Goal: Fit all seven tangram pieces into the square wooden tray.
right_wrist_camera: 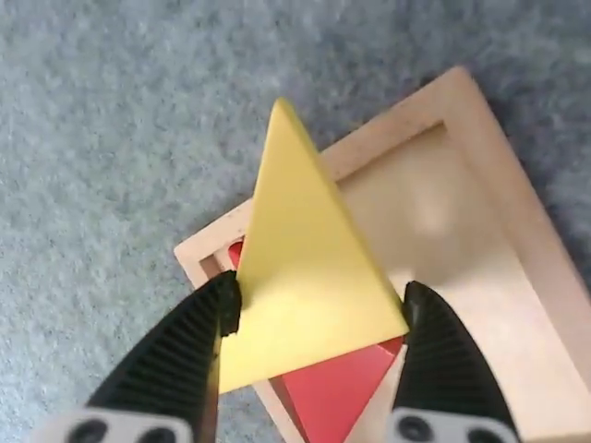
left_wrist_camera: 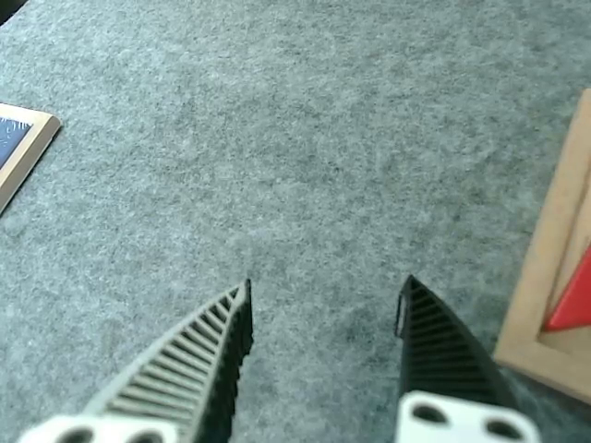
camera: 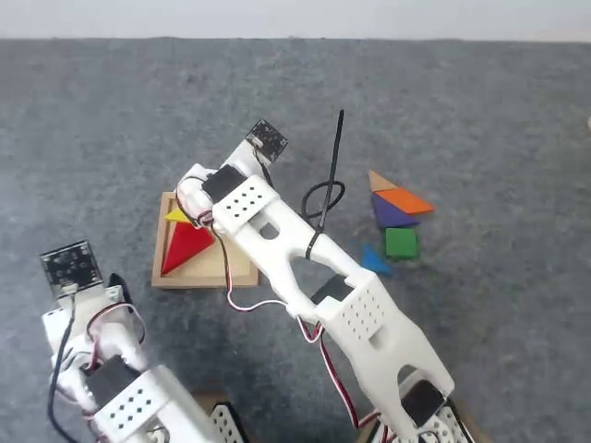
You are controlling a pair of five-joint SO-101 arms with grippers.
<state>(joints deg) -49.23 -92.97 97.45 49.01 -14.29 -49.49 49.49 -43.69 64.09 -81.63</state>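
Pinching yellow triangle (right_wrist_camera: 305,249) above tray (right_wrist_camera: 485,148), right claw (right_wrist_camera: 319,291), left claw (left_wrist_camera: 328,286) spread

Tray partly blocked, open carpet beside it

The right arm (camera: 277,231) hangs over the tray (camera: 199,280) holding a yellow triangle (right_wrist_camera: 305,286), and a red triangle (camera: 185,245) fills part of the tray. A black cable (camera: 331,175) and loose pieces (camera: 397,217) lie off one side, with bare carpet on the opposite side.

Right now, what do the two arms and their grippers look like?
Both the left arm and right arm are white plastic with grids of small holes, black motors and red, white and black wires. The left gripper and right gripper have black, ribbed, pointed fingers on white mounts.
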